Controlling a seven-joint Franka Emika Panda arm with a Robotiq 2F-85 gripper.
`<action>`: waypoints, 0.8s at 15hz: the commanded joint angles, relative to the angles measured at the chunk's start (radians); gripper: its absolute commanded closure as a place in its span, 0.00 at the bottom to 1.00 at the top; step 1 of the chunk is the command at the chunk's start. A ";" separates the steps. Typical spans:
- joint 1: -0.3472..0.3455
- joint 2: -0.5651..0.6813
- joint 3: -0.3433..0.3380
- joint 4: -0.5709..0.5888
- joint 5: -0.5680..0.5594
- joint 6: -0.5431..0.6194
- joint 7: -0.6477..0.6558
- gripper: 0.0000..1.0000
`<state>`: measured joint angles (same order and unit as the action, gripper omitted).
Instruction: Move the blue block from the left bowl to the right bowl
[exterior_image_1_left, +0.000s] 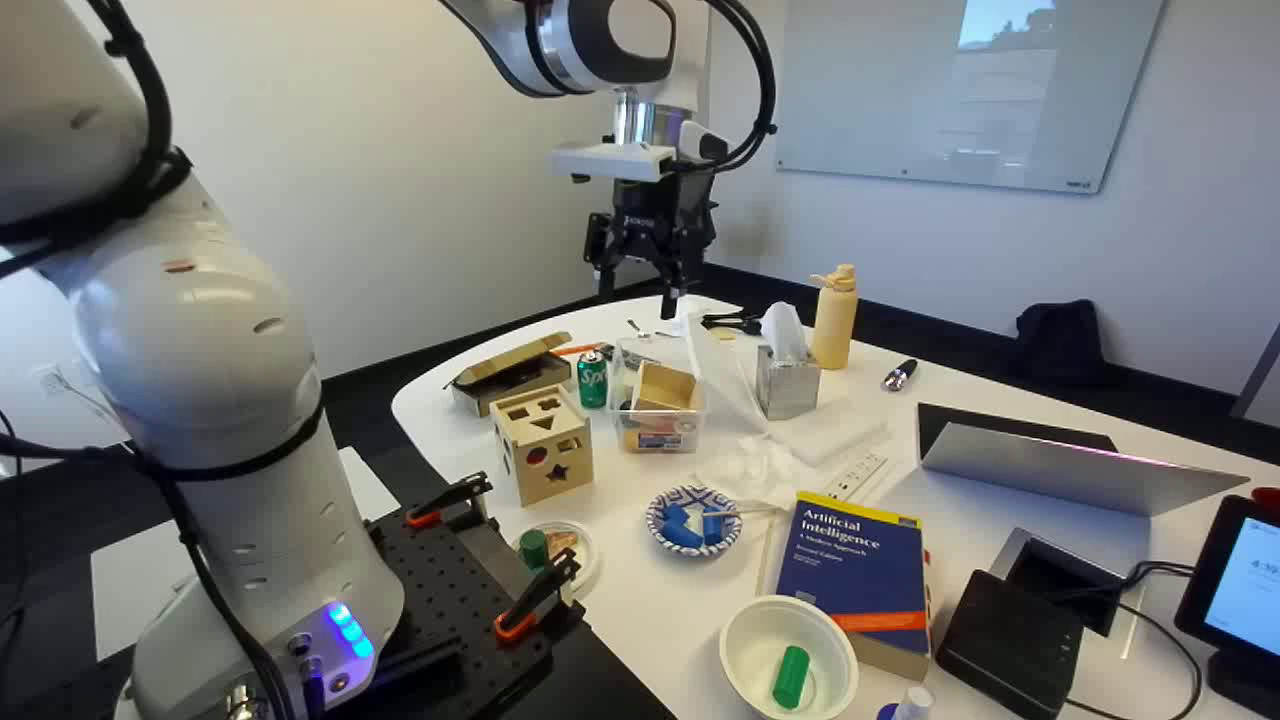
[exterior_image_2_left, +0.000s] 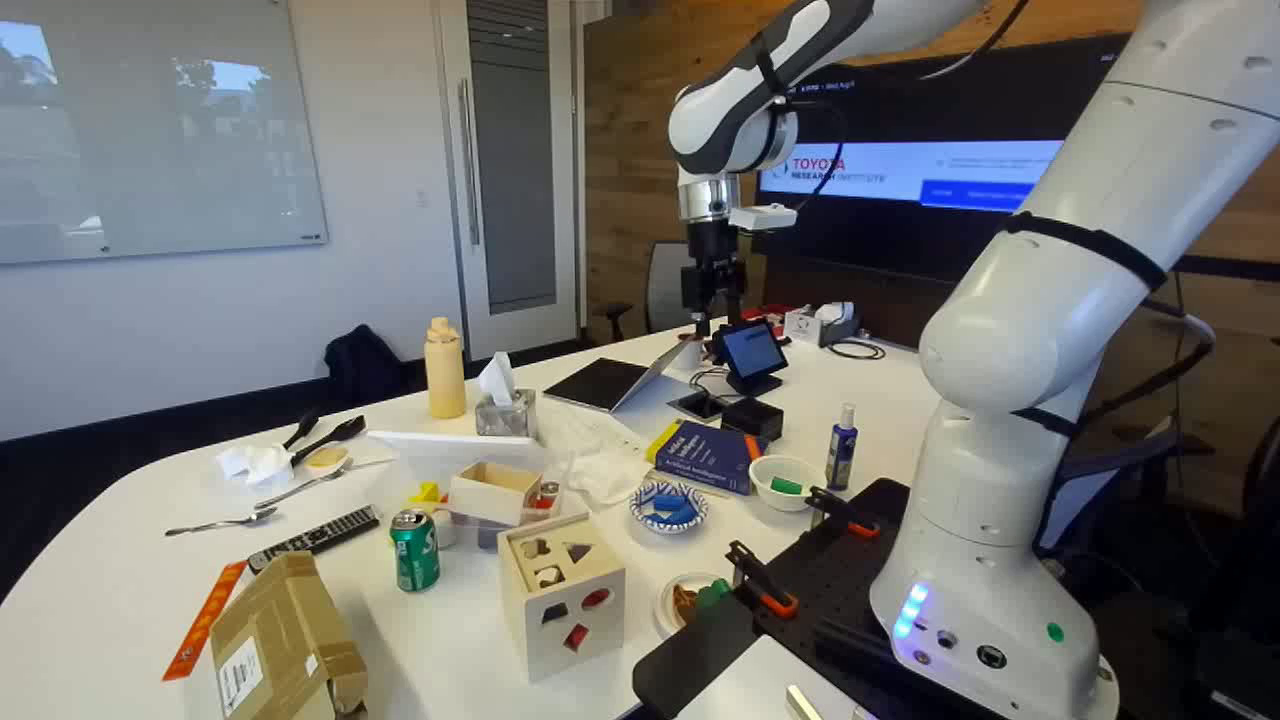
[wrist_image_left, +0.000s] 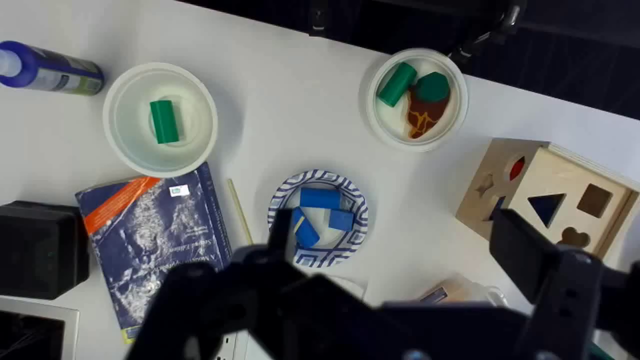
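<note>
Your gripper (exterior_image_1_left: 638, 293) hangs above table (wrist_image_left: 280, 105), jaws spread wide apart. Three blue blocks (wrist_image_left: 320, 198) lie inside patterned bowl (wrist_image_left: 320, 177); cannot tell which is yours. In wrist view you see white bowl (wrist_image_left: 127, 120), just beside book (wrist_image_left: 170, 240), holding single green block (wrist_image_left: 164, 121).

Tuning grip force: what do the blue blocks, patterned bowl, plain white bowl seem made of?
Blue blocks: probably painted wood, matte; even colour, crisp edges; plastic possible.
Patterned bowl: likely paper, satin; crisp, printed-looking pattern, thin edge.
Plain white bowl: perhaps plastic, faint gloss; smooth wall, rounded rim; could be paper.
</note>
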<state>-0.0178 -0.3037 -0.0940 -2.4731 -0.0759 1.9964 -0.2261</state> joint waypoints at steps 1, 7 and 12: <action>-0.006 0.000 0.006 0.001 0.002 -0.001 -0.001 0.00; -0.018 0.326 0.003 -0.024 0.077 0.387 0.135 0.00; -0.030 0.672 0.021 0.081 0.168 0.629 0.223 0.00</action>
<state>-0.0311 0.2016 -0.0972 -2.4895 0.0509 2.5795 -0.0517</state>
